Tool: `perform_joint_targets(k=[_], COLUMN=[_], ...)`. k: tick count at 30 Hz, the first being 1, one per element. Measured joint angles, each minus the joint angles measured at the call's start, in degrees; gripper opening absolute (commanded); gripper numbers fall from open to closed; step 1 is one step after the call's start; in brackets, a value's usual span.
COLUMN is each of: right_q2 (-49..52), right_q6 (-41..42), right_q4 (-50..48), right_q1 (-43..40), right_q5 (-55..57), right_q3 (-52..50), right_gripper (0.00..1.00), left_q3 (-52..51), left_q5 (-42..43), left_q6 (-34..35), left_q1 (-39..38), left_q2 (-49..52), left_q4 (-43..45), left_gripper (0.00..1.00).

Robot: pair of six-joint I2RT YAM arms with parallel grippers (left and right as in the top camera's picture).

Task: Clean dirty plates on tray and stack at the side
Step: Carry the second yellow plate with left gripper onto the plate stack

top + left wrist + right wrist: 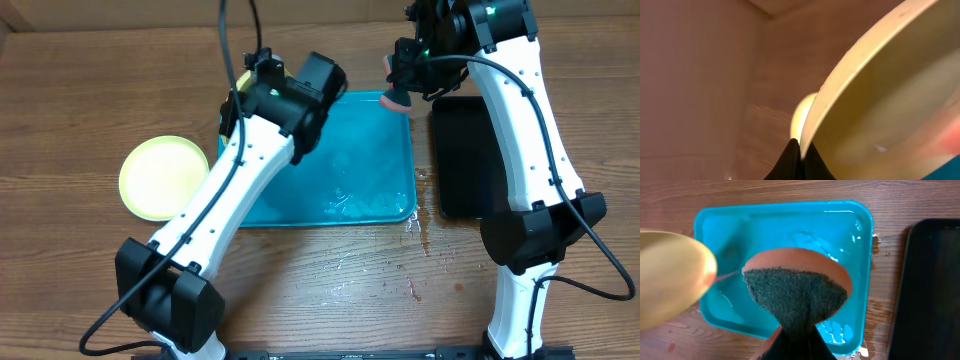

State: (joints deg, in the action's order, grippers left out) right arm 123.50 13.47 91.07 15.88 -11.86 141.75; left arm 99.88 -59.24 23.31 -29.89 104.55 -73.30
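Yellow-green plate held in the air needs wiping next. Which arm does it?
Right. The right gripper is shut on the orange sponge with a dark green scrub face, above the large teal-blue rectangular plastic tray. The left gripper is busy pinching the small round yellow-green plastic plate by its rim.

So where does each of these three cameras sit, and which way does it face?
Overhead: above the table, looking straight down on the teal-blue rectangular plastic tray; both white arms show.
Left wrist: behind the left gripper, gripping a yellow-green round plastic plate by its rim.
Right wrist: looks down past the right gripper and its green-and-orange sponge onto the tray.
Shared: overhead and right wrist both show that tray.
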Motion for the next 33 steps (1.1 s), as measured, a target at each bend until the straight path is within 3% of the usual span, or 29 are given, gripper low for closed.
perform_joint_targets(k=[8,17,20,25,33], right_q2=[0.00,0.00,0.00,0.00,0.00], right_q6=[0.00,-0.02,0.00,0.00,0.00], right_q4=[0.00,0.11,0.35,0.98,1.27], right_q1=[0.02,0.00,0.00,0.00,0.00], right_q5=[0.31,0.28,0.33,0.33,0.28], right_q3=[0.00,0.00,0.00,0.00,0.00], right_gripper=[0.04,0.04,0.04,0.04,0.04], left_q3=[0.00,0.00,0.00,-0.02,-0.04], left_q5=[-10.32,-11.32,-6.99,9.38,34.38], left_q6=[2.47,3.37,3.43,3.45,-1.81], left_q1=[-2.64,-2.75,-2.64,-0.50,10.19], left_q2=[0.00,0.00,0.00,0.00,0.00], left_q4=[0.02,-0.02,-0.26,-0.83,-0.55], left_gripper=[0.04,0.04,0.04,0.04,0.05])
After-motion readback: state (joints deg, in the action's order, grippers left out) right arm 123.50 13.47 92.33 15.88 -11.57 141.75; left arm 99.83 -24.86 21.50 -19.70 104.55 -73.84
